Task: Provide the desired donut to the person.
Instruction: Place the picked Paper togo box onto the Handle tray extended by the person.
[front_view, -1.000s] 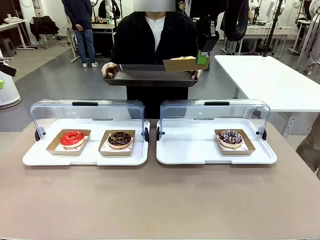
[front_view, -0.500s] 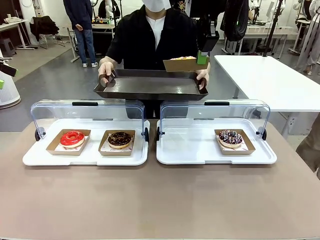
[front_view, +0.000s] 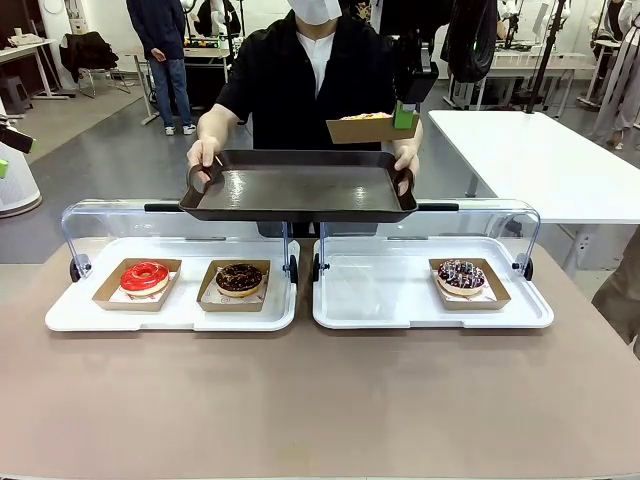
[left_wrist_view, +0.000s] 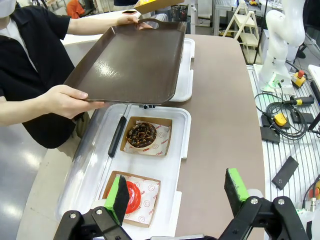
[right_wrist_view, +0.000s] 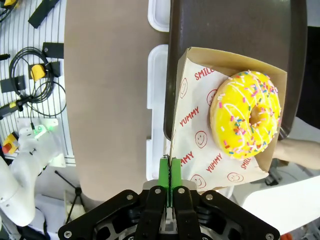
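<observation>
My right gripper (front_view: 404, 117) (right_wrist_view: 169, 181) is shut on the edge of a cardboard tray (right_wrist_view: 195, 145) carrying a yellow sprinkled donut (right_wrist_view: 246, 113) (front_view: 366, 117), held high above the person's dark serving tray (front_view: 298, 186) (left_wrist_view: 129, 62). The person in the black shirt (front_view: 305, 75) holds that tray out with both hands over the display cases. My left gripper (left_wrist_view: 177, 192) stands open off to the left of the left case. A chocolate donut (front_view: 239, 279) and a red donut (front_view: 145, 276) sit in the left case.
Two white display trays with raised clear lids (front_view: 175, 222) (front_view: 430, 222) stand side by side; the right one (front_view: 390, 295) holds a dark sprinkled donut (front_view: 461, 275). A white table (front_view: 530, 160) stands at the back right. Cables lie beside my table (left_wrist_view: 285, 117).
The person has brought the dark tray forward and lower, out over the display lids toward me. My right gripper with the yellow donut has stayed where it was.
</observation>
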